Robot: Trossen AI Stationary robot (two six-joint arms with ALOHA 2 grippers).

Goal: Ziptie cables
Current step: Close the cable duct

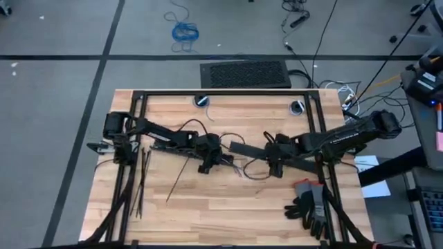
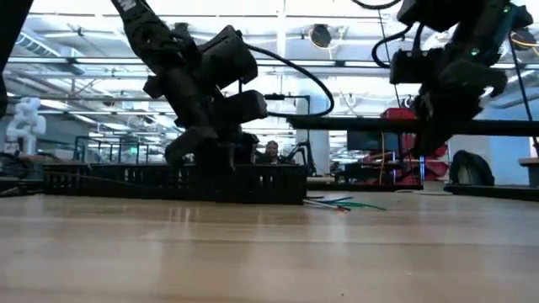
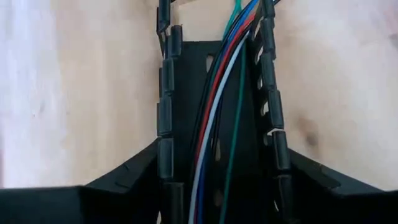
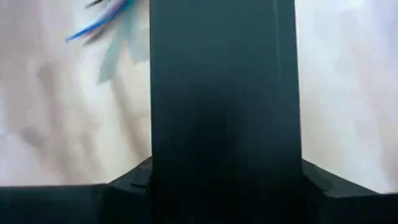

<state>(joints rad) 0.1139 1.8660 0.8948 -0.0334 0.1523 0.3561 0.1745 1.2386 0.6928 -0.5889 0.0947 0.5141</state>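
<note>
Zipties [image 1: 141, 181] lie in a thin dark bunch at the table's [image 1: 208, 214] nine o'clock edge in the high view, well apart from the right arm. Left gripper [image 1: 208, 164] sits near table centre; its wrist view shows the cables [image 3: 214, 118] — blue, red, green and pale wires running along a slotted black channel [image 3: 186, 93] between its jaws, which are clamped on that channel. Right gripper [image 1: 275, 166], toward three o'clock, has its jaws clamped on a flat black bar [image 4: 224, 93] — wire tips [image 2: 337, 203] show on the table in the low view.
</note>
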